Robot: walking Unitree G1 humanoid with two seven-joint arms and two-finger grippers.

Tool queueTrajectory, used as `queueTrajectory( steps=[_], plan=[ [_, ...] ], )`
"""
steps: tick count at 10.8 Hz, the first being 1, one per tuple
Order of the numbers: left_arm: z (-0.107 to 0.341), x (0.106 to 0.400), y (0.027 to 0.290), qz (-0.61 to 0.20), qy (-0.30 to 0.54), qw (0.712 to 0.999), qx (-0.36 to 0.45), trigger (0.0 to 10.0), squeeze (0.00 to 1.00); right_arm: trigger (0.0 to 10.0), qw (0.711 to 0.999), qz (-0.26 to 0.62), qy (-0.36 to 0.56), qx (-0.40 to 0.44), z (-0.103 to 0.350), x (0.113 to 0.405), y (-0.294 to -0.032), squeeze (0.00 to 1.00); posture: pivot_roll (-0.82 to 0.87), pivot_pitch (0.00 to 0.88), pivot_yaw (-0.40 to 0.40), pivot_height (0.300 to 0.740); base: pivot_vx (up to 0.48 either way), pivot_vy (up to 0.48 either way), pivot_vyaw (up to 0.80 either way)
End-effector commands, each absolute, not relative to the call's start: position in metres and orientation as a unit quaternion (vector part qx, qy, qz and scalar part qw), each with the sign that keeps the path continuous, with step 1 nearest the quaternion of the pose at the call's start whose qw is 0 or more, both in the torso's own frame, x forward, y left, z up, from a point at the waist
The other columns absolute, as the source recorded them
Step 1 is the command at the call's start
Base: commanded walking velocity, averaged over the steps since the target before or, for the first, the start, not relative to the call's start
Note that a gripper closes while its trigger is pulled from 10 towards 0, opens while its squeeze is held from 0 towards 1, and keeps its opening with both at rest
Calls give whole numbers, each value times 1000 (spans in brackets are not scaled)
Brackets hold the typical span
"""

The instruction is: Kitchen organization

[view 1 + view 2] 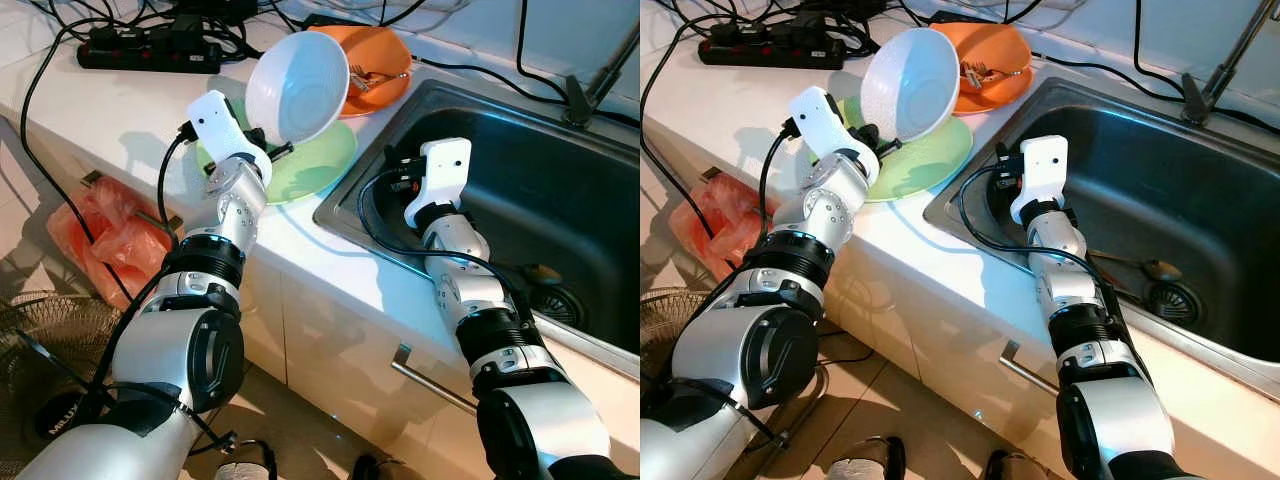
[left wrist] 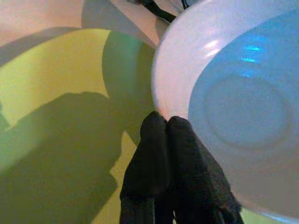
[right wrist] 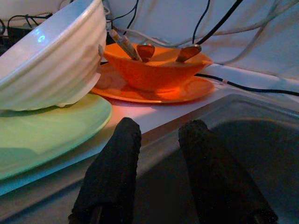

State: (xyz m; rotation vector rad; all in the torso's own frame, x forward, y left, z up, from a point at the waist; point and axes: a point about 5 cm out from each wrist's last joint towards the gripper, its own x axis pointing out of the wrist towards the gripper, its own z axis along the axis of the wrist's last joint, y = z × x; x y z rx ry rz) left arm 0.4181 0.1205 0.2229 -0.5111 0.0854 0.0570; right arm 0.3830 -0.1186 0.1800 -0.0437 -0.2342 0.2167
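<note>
White bowl (image 1: 297,88): ribbed outside, empty, tilted steeply on edge, rim pinched by the left hand (image 2: 167,122), low edge over the green plate (image 1: 318,162). Green plate: flat on the worktop (image 1: 120,120), just beside the sink (image 1: 540,190). Orange bowl (image 3: 156,69): upright on an orange plate (image 3: 149,93), utensils inside, behind the green plate. Spoon (image 1: 1130,266) lies in the sink near the drain.

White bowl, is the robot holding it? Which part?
Yes. The left gripper pinches the white bowl by its rim, tilted above the green plate. The right gripper is open, holding nothing.
</note>
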Motion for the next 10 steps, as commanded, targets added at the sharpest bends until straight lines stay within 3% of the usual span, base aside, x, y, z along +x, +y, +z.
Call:
queueTrajectory(
  steps=[1,7,8,9,10],
  plan=[
    [228,419,116,20,38,965,-258,0,0,10000,988,103,-116,-19,182,385,-121,0,88,121,-30,740,0,0,0],
    [236,418,119,21,13,962,-273,0,0,10000,988,104,-115,-19,182,385,-120,0,90,122,-31,740,0,0,0],
    [244,417,116,-3,-10,969,-248,1451,0,10000,988,104,-116,-18,183,385,-120,0,88,121,-31,740,0,0,0],
    [254,412,112,-32,-41,977,-208,10000,0,10000,988,103,-117,-18,183,385,-121,0,85,122,-28,740,0,0,0],
    [262,408,112,-42,-67,980,-183,10000,0,10000,988,102,-117,-18,183,384,-122,0,86,122,-26,740,0,0,0]
  ],
)
